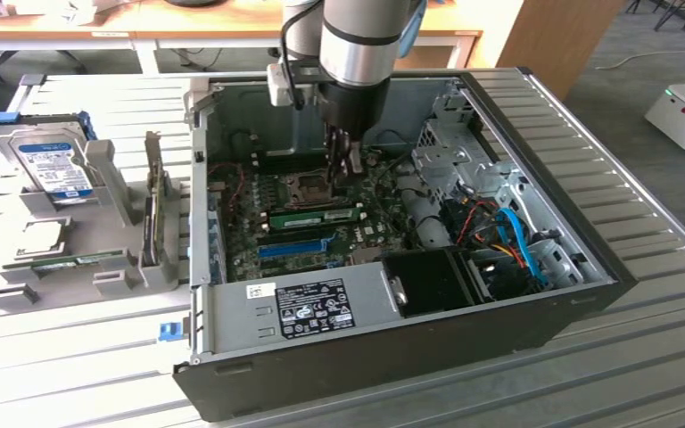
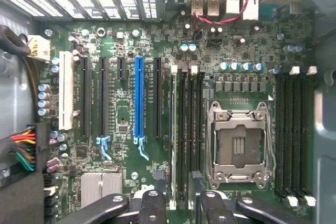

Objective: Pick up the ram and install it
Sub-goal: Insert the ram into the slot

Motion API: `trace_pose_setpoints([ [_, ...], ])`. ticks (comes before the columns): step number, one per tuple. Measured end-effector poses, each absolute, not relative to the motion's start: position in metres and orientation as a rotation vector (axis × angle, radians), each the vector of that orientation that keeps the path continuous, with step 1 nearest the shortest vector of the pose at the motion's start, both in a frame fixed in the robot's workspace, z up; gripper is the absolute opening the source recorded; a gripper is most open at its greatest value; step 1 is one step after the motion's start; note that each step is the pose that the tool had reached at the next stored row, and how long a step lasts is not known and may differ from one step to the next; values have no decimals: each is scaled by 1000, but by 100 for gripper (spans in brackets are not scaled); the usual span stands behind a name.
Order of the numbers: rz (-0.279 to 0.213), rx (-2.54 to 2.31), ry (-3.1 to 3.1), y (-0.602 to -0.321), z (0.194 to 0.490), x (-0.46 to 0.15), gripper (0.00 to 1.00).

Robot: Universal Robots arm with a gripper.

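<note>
One arm reached down into one open computer case, which stood on the slatted table. It carried a single end effector, whose jaws were only partly open and had hold of nothing.

One ram stood on its edge in a memory slot on the motherboard. It was a thin green stick, lying between the CPU socket and the one blue slot. In the exterior view the end effector hung just above the board near the socket, and the ram lay close beside it, toward the front of the case.

In the wrist view the ram showed as a pale green edge in the outermost slot of a bank of long black slots. It ran straight toward the end effector and passed between its two dark fingers, one on either side. Whether either finger touched it could not be told. One CPU socket sat open and bare between two banks of memory slots. One blue slot stood among several black ones and one white one.

At the exterior view's left, outside the case, one grey holder on the table carried one hard drive with a blue label, well apart from the end effector.
</note>
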State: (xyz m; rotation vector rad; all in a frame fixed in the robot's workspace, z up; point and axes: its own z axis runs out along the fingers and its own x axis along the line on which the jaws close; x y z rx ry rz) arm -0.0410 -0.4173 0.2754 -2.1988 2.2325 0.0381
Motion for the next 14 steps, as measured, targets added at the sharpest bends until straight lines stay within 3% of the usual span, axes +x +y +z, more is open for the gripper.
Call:
trace_pose_setpoints([
  [14, 39, -2199, 2233, -417, 301, -41, 31],
])
